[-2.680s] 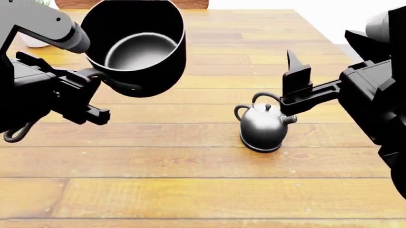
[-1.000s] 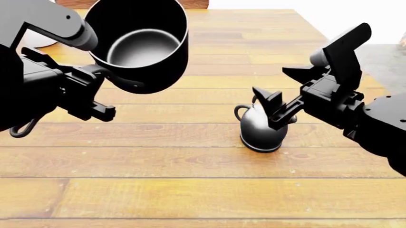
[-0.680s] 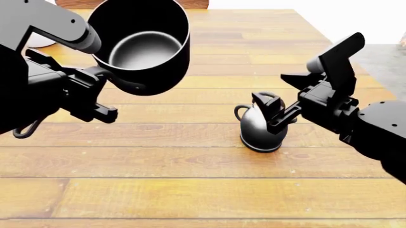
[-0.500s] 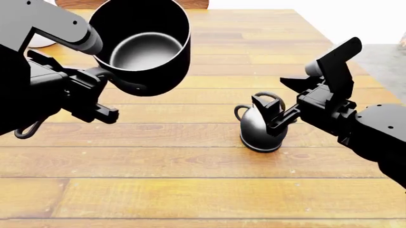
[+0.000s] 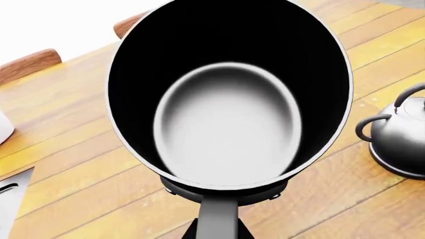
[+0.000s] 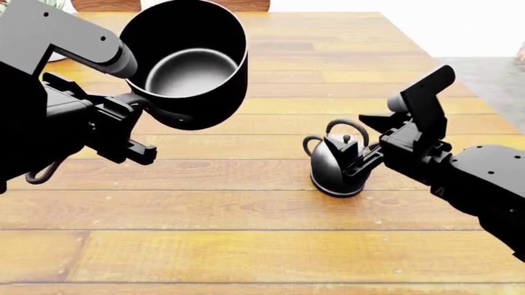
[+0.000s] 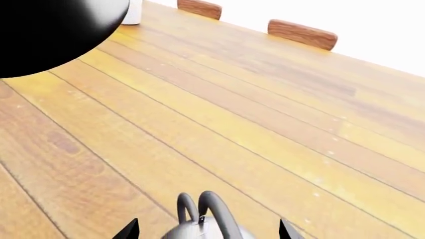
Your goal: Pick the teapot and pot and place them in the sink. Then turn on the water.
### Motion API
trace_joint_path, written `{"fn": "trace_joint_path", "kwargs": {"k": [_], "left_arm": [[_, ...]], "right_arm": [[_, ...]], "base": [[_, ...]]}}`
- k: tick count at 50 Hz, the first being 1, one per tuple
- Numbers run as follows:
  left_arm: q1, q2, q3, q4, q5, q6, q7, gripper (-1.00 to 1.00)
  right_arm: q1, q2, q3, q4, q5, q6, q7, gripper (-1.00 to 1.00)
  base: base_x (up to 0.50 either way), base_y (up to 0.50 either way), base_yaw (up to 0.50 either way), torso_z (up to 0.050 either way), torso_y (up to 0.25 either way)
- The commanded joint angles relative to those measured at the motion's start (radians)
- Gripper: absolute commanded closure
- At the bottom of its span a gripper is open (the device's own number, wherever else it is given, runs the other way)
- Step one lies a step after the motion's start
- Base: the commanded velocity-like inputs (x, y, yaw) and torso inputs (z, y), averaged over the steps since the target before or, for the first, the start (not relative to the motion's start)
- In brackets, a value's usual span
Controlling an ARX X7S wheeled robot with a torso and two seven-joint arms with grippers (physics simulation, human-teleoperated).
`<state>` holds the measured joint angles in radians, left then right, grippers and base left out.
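- Left gripper [image 6: 135, 150] has the pot [image 6: 187, 61] by its long handle, carried well above the wooden table [image 6: 246, 246] and tipped so the grey inside faces my head camera; the fingers themselves are hidden under the handle, so I judge them closed on it only because the pot hangs in the air.
- Pot reads as rigid and empty, light enough for one arm, I judge; held at the handle's far end it will lever against the grip, so I would move it slowly.
- Teapot [image 6: 338, 165] stands upright on the table, right of centre, spout side toward my right arm.
- Right gripper [image 6: 361, 161] is open and at the teapot; right wrist view shows two finger tips [image 7: 127, 230] either side of the arched handle [image 7: 211, 213], not yet touching it as far as I can tell.
- Teapot looks hard, polished, round; the body would slip in the pads, I judge; the loop handle is the place to take hold, near its top so it hangs level.
- Left wrist view shows the pot [image 5: 229, 94] empty and a metal edge at one corner, possibly the sink rim, I cannot tell; head view shows no sink or faucet.
- The right wrist view shows the finger-to-handle alignment; head view also shows the fingers and the handle, with the gripper body off to the right.
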<state>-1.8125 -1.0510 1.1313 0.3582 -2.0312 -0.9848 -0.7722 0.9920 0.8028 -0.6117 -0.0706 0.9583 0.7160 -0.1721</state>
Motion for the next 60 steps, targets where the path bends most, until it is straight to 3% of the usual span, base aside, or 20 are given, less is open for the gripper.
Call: {"fn": "trace_joint_path", "kwargs": {"k": [1,19,20,47,60], "left_arm": [[-0.047,-0.006,-0.055,-0.015,0.091,0.003,0.001,1.00],[-0.029,-0.011,-0.057,-0.010,0.099,0.014,0.007,1.00],[-0.029,-0.010,-0.057,-0.011,0.100,0.014,0.007,1.00],[0.001,-0.023,-0.064,0.000,0.112,0.034,0.012,1.00],[0.020,-0.043,-0.075,0.017,0.113,0.059,0.017,1.00]], "right_arm": [[-0.011,-0.005,-0.010,0.018,-0.006,-0.002,-0.005,-1.00],[-0.025,-0.007,-0.019,0.033,-0.006,0.000,-0.010,-1.00],[-0.025,-0.007,-0.018,0.033,-0.005,0.001,-0.007,1.00],[-0.001,0.001,0.008,-0.023,0.022,0.014,0.032,1.00],[0.069,0.018,0.055,-0.182,0.076,0.134,0.250,1.00]], "base": [[0.00,0.00,0.00,0.000,0.000],[0.00,0.00,0.00,0.001,0.002],[0.00,0.00,0.00,0.000,0.010],[0.00,0.00,0.00,0.001,0.002],[0.00,0.00,0.00,0.002,0.004]]}}
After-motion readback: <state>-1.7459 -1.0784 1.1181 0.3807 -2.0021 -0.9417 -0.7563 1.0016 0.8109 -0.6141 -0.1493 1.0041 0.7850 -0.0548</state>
